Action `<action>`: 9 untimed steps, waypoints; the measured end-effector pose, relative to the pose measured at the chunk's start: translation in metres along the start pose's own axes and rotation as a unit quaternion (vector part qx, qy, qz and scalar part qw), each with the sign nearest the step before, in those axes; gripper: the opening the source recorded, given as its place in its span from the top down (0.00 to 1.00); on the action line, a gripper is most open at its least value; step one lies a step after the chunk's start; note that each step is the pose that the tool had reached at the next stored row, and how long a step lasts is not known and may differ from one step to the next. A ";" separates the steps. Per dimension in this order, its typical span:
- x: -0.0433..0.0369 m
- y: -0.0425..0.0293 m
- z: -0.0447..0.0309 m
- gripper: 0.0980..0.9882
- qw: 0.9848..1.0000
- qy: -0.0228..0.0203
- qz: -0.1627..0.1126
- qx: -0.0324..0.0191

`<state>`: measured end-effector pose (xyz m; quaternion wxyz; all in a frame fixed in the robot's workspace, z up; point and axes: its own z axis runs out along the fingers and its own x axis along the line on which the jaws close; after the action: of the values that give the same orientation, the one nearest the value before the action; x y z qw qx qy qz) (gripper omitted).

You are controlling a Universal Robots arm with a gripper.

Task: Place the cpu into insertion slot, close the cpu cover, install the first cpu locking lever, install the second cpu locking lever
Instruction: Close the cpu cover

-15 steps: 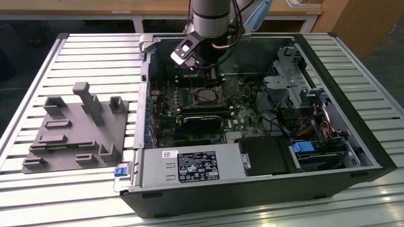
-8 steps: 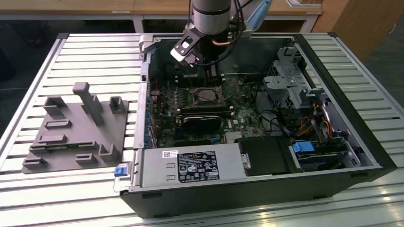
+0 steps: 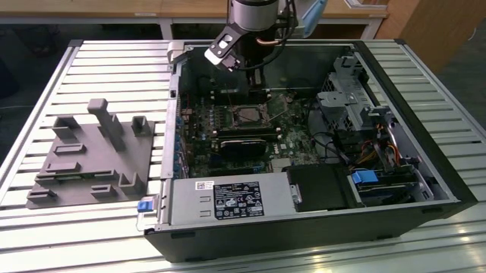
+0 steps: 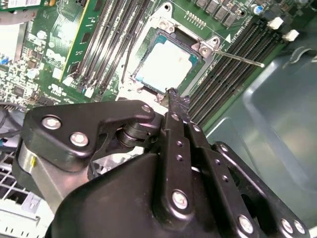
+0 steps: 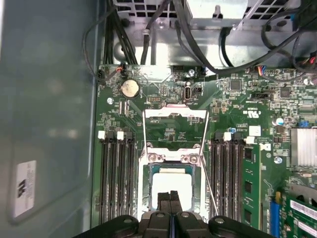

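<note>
the gripper point(image 5: 170, 195), two fingers clenched together on nothing, hangs just over the one cpu point(image 5: 171, 184) seated in the insertion slot point(image 5: 171, 159). beyond, the one cpu cover point(image 5: 174, 114) lies flipped open. one lever rod point(image 4: 237, 57) juts aside.

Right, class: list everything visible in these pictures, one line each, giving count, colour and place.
table: one, pale slatted, under everything
computer case: one, black, open on the table
fixture: one, grey, on the table at the exterior view's left
circuit board: one, green, inside the case
memory slots: two banks, black, flanking the insertion slot
insertion slot: one, metal-rimmed, mid-board
cpu: one, silvery, seated in the slot
cpu cover: one, silvery, swung open
locking lever: at least one, silvery, unlatched beside the slot
gripper: one, black, shut, above the cpu
arm: one, silver, over the case
</note>
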<state>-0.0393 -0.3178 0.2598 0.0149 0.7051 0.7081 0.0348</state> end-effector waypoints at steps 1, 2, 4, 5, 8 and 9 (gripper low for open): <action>0.0000 0.0003 -0.0015 0.98 1.000 0.000 0.000 0.000; 0.0001 0.0010 -0.0020 0.98 1.000 0.000 0.000 0.001; 0.0000 0.0044 -0.0018 0.98 1.000 0.001 0.000 0.002; 0.0000 0.0068 -0.0017 0.98 1.000 0.001 0.000 0.003; 0.0000 0.0153 -0.0011 0.98 1.000 0.002 0.000 0.004; -0.0001 0.0180 -0.0009 0.98 1.000 0.002 0.000 0.004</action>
<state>-0.0214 -0.3179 0.2620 0.0107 0.7052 0.7081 0.0329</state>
